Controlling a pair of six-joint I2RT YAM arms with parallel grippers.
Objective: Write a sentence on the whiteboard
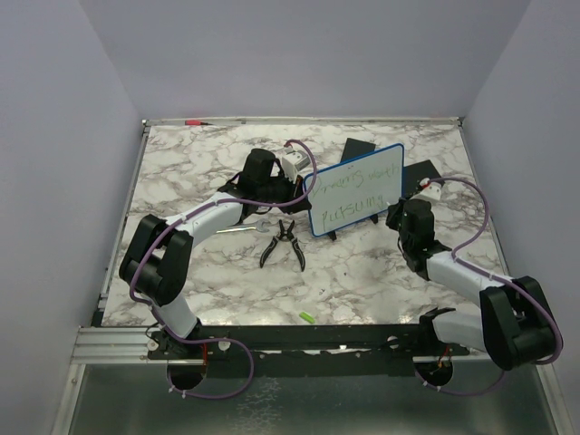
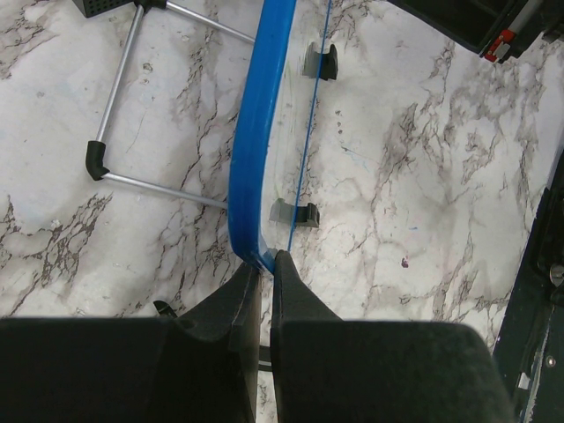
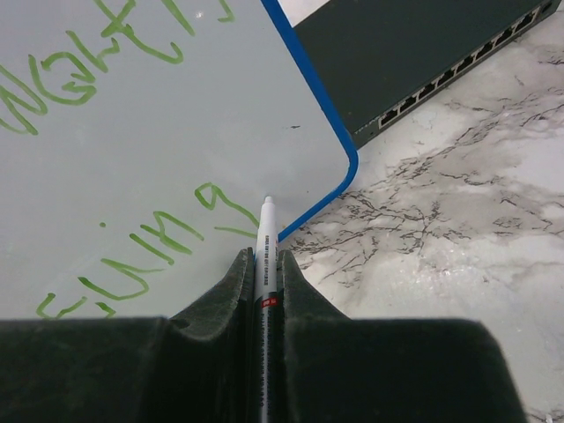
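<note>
- A small green piece (image 1: pixel 306 316), possibly a pen cap, is lying near the front edge of the surface (image 1: pixel 362 281), well apart from both arms.
- Pliers (image 1: pixel 283 243) are lying just in front of the board (image 1: pixel 390 192), nearer the left arm.
- The right hand (image 3: pixel 264 257) is clamping a white pen (image 3: pixel 266 225) between its fingers. The pen's long axis is running straight out along the hand, with the tip pointing at the board's face.
- That tip is sitting at the board's lower right corner, just beside the last green letter of the lower line. I cannot tell whether it is touching the face.
- The board is standing tilted on its feet in the middle of the surface. Its long axis is running from one hand to the other, and its written face is turning toward the right arm, which makes that the nearer arm for writing.
- The sentence (image 1: pixel 346 214) is filling two green lines, and hardly any bare space is showing to the right of the tip. The writing is probably nearing its end, so any coming stroke is depending on that narrow gap before the blue frame.
- The left hand (image 2: pixel 264 264) is pinching the frame's left edge, steadying the board.
- Behind the board a dark box with ports (image 3: pixel 423 79) is lying flat.
- A red pen (image 1: pixel 195 121) is resting at the far edge.
</note>
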